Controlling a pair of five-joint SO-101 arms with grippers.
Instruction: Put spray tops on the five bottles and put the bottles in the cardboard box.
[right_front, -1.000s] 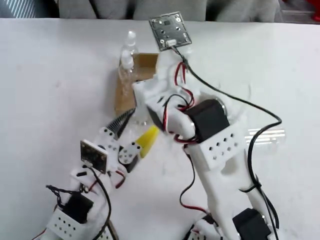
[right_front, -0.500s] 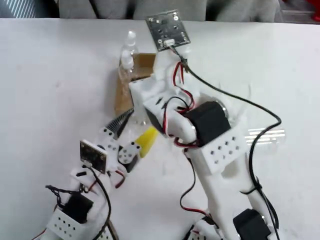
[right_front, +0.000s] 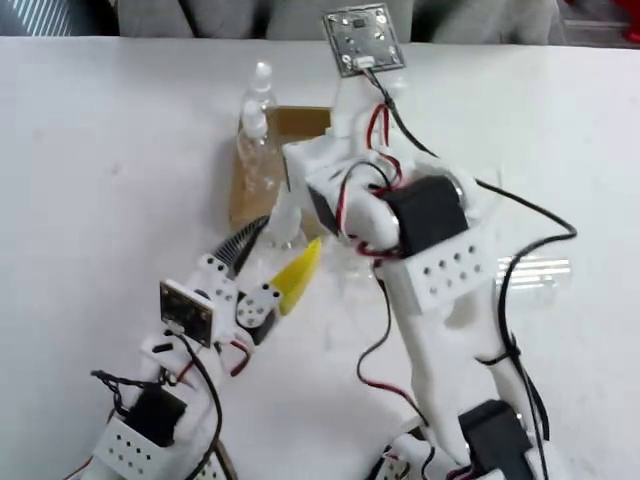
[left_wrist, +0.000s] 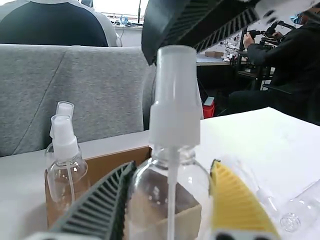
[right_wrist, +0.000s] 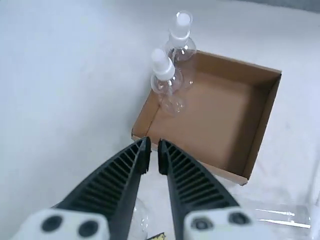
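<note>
The left gripper (left_wrist: 174, 167) has closed its black ribbed finger (left_wrist: 107, 200) and its yellow finger (left_wrist: 235, 200) against opposite sides of an upright clear bottle (left_wrist: 167, 197). The bottle stands on the table (right_front: 100, 150) just in front of the cardboard box (left_wrist: 102, 167). A white spray top (left_wrist: 175, 100) sits on the bottle's neck, its tube hanging down inside. Directly above the top hangs the right gripper (right_wrist: 154, 145). Its dark fingers (right_wrist: 125, 175) are drawn almost together, with nothing visible between them. Two capped bottles (right_wrist: 167, 82) stand in the box's far corner. Another bottle (left_wrist: 300, 207) lies on the table beside the yellow finger.
</note>
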